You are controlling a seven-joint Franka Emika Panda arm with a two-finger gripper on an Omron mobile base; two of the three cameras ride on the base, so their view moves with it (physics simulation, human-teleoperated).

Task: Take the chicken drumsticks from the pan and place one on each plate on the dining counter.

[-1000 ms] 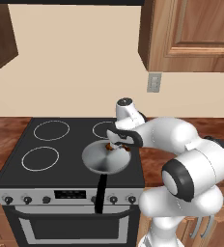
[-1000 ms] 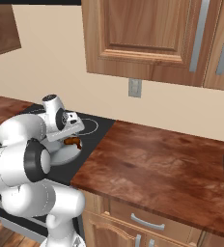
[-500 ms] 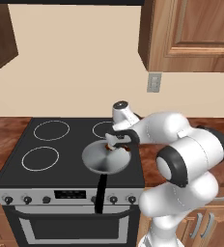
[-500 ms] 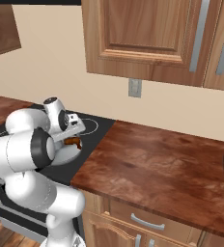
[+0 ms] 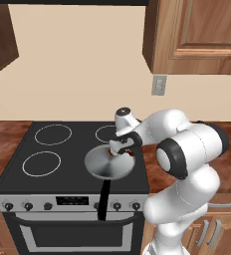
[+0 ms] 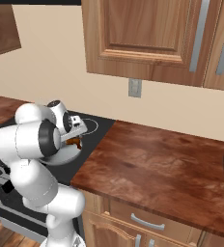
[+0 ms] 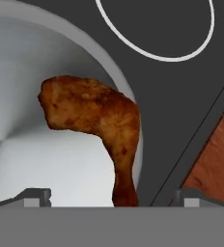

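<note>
Where the pan (image 7: 32, 159) curves — drumstick (image 7: 97, 125)

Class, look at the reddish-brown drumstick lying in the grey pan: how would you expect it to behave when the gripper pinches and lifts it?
The drumstick looks glossy, so it may slip between the fingers. Its meaty end is far thicker than its thin bone end, so it would probably swing if pinched off-centre. Lying on the smooth pan, it could slide when nudged.

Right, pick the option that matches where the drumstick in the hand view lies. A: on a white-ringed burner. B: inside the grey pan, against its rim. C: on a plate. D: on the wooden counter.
B: the reddish-brown drumstick lies on the pan floor, its thin end running along the rim, between the open gripper tips.
</note>
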